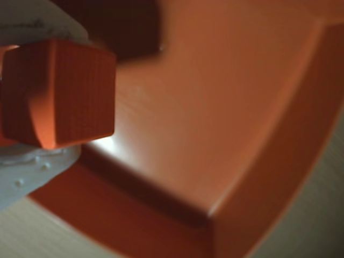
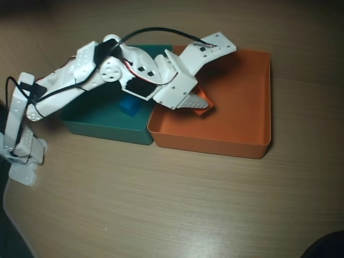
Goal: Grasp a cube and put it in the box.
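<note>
While your white two-finger hand (image 2: 201, 105) was clenched on the small matte orange cube (image 1: 59, 94), it hung directly above the floor of the large orange plastic box (image 2: 242, 115), near its left wall; release looked next.

In the overhead view we see two trays side by side on the table (image 2: 177, 204); the box (image 2: 242, 123) lies on the right, the other tray (image 2: 107, 126) on the left, and their near walls touch; in the left tray we find a small cube (image 2: 129, 106), close to the shared wall. The arm (image 2: 80, 78) reaches from the left edge, across the left tray, and ends over the box's left part; there the gripper (image 2: 201, 106) hangs inside the box's outline. In the wrist view the cube (image 1: 59, 94) sits at the left, between the fingers (image 1: 27, 177), above the box floor; a corner of the box lies below and to its right.
</note>
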`<state>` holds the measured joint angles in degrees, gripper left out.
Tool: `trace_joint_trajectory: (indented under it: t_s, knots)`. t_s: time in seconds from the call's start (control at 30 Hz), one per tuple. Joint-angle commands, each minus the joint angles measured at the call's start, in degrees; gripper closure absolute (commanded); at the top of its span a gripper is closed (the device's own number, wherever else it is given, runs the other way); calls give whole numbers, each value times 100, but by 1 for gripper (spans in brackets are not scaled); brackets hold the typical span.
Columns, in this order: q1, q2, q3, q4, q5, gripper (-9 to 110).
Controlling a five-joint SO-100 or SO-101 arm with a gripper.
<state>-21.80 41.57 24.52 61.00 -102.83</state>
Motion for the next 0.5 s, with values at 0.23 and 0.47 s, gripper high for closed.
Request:
trace_joint_trajectory:
  t_s: [0.23,0.47]
  knots:
    - [-62,-299,-879,-70,35,106]
    - [-114,-343,-888,-70,35,105]
